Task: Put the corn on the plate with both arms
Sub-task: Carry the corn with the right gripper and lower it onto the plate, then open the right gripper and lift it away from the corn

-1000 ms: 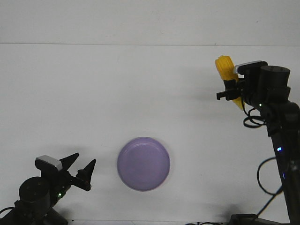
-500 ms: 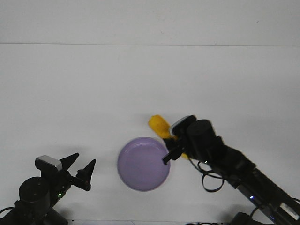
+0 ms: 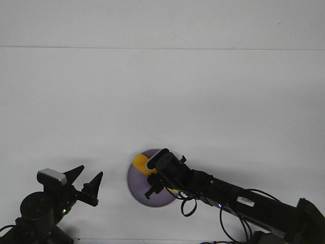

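Note:
The lavender plate (image 3: 138,189) lies near the table's front edge, partly covered by my right arm. My right gripper (image 3: 155,179) is over the plate and shut on the yellow-orange corn (image 3: 139,162). One end of the corn sticks out over the plate's far-left rim, and a bit of yellow shows under the wrist. I cannot tell whether the corn touches the plate. My left gripper (image 3: 87,184) is open and empty at the front left, left of the plate.
The white table (image 3: 162,101) stretches back to a pale wall. My right arm's black links and cables (image 3: 238,201) run from the front right corner across to the plate.
My right arm has swung from the far right down and leftward with the corn, from beside the plate's far-right rim to over the plate. The left arm has not moved.

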Robot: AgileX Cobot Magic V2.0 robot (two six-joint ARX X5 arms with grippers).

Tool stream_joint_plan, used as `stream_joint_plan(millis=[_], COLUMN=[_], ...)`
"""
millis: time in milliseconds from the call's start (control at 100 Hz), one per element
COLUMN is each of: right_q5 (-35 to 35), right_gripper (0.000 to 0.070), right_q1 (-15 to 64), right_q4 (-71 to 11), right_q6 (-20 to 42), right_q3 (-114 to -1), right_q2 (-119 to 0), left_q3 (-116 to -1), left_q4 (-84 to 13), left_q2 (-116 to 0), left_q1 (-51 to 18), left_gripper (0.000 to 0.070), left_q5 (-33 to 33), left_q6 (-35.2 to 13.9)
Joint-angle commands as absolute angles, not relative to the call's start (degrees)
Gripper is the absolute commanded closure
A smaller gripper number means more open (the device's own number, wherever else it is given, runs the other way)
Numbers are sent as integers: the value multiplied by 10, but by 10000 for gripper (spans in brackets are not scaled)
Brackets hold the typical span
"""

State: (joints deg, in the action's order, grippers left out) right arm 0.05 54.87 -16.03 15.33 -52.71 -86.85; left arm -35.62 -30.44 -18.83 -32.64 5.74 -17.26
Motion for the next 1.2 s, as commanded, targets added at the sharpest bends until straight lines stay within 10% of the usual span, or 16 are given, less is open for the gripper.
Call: stream_joint_plan(millis=[0,80,520,990,1050,1100,1120,1190], right_q5=[0,-1,-24,170,170,170,169,167], right_gripper=[347,227,228,231,317,591,700,684], right_q1=[555,555,546,524,524,524,524,524], right_q4=[-155,-155,-165,-372,-372,-372,-372,-372], right_q6=[162,163,57,19,21,21,21,21], right_q3=[-531,-531,-544,-487,-467,-454,-449,-438], right_q2=[-881,-882,-694,-294,-264,-245,-239,-227], left_q3=[-361,-361,-361,-361,-361,-361,-361,-361], left_q4=[-299,-299,-299,-295,-295,-295,-295,-293], left_q2=[-191,-191,-191,-190,-190,-190,-190,-190], left_q1=[-329,-329,-329,-329,-329,-329,-329,-329], left_gripper=[237,238,237,266,450,700,700,693], left_q5=[59,61,62,62,62,62,62,62], left_q6=[-165,-165,-165,-165,-160,-156,-156,-154])
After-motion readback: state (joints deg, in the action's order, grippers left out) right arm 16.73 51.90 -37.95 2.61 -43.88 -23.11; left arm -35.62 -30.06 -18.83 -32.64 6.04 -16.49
